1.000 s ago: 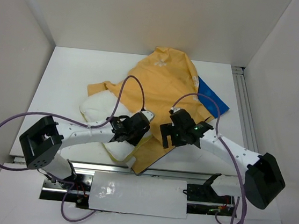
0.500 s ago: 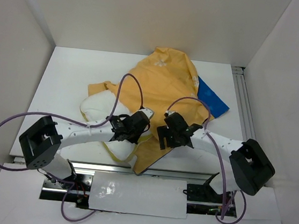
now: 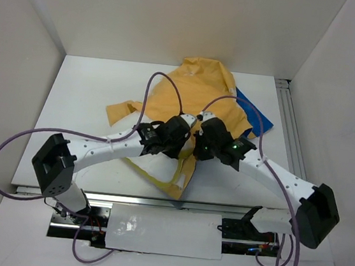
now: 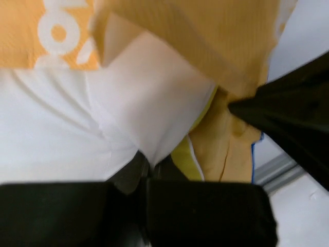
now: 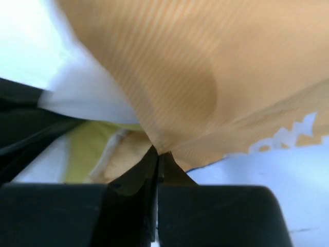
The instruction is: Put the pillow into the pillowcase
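Observation:
The orange-yellow pillowcase (image 3: 195,87) lies bunched at the back centre, and its blue side (image 3: 254,114) shows at the right. The white pillow (image 3: 151,166) with pale-yellow trim lies under the left arm, partly inside the case. My left gripper (image 3: 184,134) is shut on a pinch of white pillow fabric (image 4: 139,113), fingertips (image 4: 150,165) together. Close beside it, my right gripper (image 3: 202,132) is shut on a fold of the orange pillowcase (image 5: 205,67) at its tips (image 5: 159,153). An orange flap (image 3: 183,177) hangs toward the front edge.
White walls enclose the table on three sides. An aluminium rail (image 3: 289,123) runs along the right side. Another rail (image 3: 157,202) crosses the front edge by the arm bases. Purple cables (image 3: 164,83) loop above the wrists over the fabric.
Both grippers closed, the left first and then the right. Both wrists moved up and toward the back centre, coming together. The pillowcase bunched up and the pillow shifted with them.

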### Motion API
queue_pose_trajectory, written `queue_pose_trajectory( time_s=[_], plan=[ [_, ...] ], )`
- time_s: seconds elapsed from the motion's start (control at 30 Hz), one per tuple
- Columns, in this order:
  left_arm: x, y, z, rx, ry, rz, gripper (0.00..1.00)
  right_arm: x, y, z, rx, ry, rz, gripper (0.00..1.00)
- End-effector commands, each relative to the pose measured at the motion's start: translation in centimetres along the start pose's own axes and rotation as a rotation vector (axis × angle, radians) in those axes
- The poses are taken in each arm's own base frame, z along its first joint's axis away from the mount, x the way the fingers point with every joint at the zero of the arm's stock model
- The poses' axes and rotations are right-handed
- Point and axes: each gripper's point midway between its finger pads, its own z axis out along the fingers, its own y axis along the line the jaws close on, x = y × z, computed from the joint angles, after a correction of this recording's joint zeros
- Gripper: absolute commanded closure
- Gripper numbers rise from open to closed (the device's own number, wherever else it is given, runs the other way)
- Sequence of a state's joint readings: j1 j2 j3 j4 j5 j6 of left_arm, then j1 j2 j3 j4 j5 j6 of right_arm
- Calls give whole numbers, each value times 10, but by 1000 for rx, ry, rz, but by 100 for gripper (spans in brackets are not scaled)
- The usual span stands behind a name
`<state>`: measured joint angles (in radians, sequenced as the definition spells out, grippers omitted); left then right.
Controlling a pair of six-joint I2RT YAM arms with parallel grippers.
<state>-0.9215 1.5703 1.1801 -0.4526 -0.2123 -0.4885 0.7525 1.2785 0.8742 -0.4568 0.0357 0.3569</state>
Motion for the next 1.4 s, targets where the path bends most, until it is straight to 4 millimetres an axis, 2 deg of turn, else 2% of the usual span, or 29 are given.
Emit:
queue_pose_trajectory(
  time_s=[0.0, 0.03, 0.1, 0.13, 0.17, 0.2, 0.23, 0.37, 0.4, 0.43, 0.53, 0.63, 0.77, 0.83, 0.9, 0.93, 0.97, 1.0, 1.03, 1.07, 1.1, 1.13, 1.17, 1.2, 1.27, 1.3, 1.37],
  plan=[
    [-70, -9, -1, 28, -151, -99, 100, -48, 49, -59, -204, -125, -74, 100],
    [-94, -9, -8, 34, -193, -127, 100, -49, 54, -68, -223, -126, -93, 100],
    [-111, -2, -12, 38, -197, -179, 100, -66, 62, -89, -251, -172, -106, 100],
    [-126, 14, -12, 18, -221, -227, 100, -64, 62, -97, -259, -164, -123, 100],
    [-143, 16, -22, 35, -253, -274, 100, -72, 68, -106, -279, -178, -136, 100],
    [-153, 22, -26, 45, -268, -301, 100, -72, 70, -111, -290, -174, -138, 100],
    [-165, 35, -29, 46, -294, -343, 100, -73, 72, -116, -305, -178, -140, 100],
    [-210, 37, -66, 111, -454, -420, 100, -84, 91, -143, -411, -224, -190, 100],
    [-221, 40, -74, 104, -506, -438, 100, -91, 99, -157, -457, -253, -210, 100],
    [-224, 41, -80, 100, -523, -456, 100, -93, 103, -162, -478, -259, -215, 100],
    [-227, 46, -77, 83, -553, -506, 100, -97, 113, -182, -543, -300, -251, 100],
    [-215, 45, -53, 94, -532, -519, 100, -99, 116, -191, -575, -332, -262, 100],
    [-181, 15, -16, 190, -415, -499, 100, -94, 103, -174, -502, -327, -242, 100],
    [-157, 0, -4, 215, -325, -431, 92, -88, 95, -158, -455, -298, -229, 100],
    [-142, 0, 1, 177, -275, -378, 83, -83, 78, -145, -358, -277, -187, 100],
    [-134, 1, -1, 157, -258, -363, 68, -75, 71, -136, -326, -250, -170, 100],
    [-122, 0, -3, 141, -230, -341, 61, -70, 65, -134, -302, -239, -156, 100],
    [-120, 4, -8, 129, -240, -333, 54, -68, 61, -133, -286, -240, -139, 100],
    [-108, 6, -18, 119, -237, -314, 48, -58, 56, -125, -264, -205, -106, 97],
    [-104, 7, -23, 120, -240, -314, 37, -54, 55, -124, -263, -200, -97, 74],
    [-93, 13, -28, 98, -215, -313, 33, -47, 52, -120, -254, -176, -96, 60],
    [-83, 17, -37, 95, -209, -313, 31, -39, 52, -116, -262, -151, -88, 51],
    [-76, 21, -41, 80, -198, -312, 26, -40, 50, -113, -252, -145, -82, 41],
    [-55, 27, -40, 56, -149, -308, 25, -34, 48, -111, -245, -123, -69, 28],
    [-39, 40, -44, -2, -131, -339, 25, -33, 47, -107, -240, -110, -68, 22],
    [-19, 54, -47, -72, -101, -368, 24, -31, 47, -104, -236, -99, -68, 19],
    [-7, 75, -54, -140, -92, -415, 24, -33, 46, -97, -223, -95, -80, 16]
  ],
)
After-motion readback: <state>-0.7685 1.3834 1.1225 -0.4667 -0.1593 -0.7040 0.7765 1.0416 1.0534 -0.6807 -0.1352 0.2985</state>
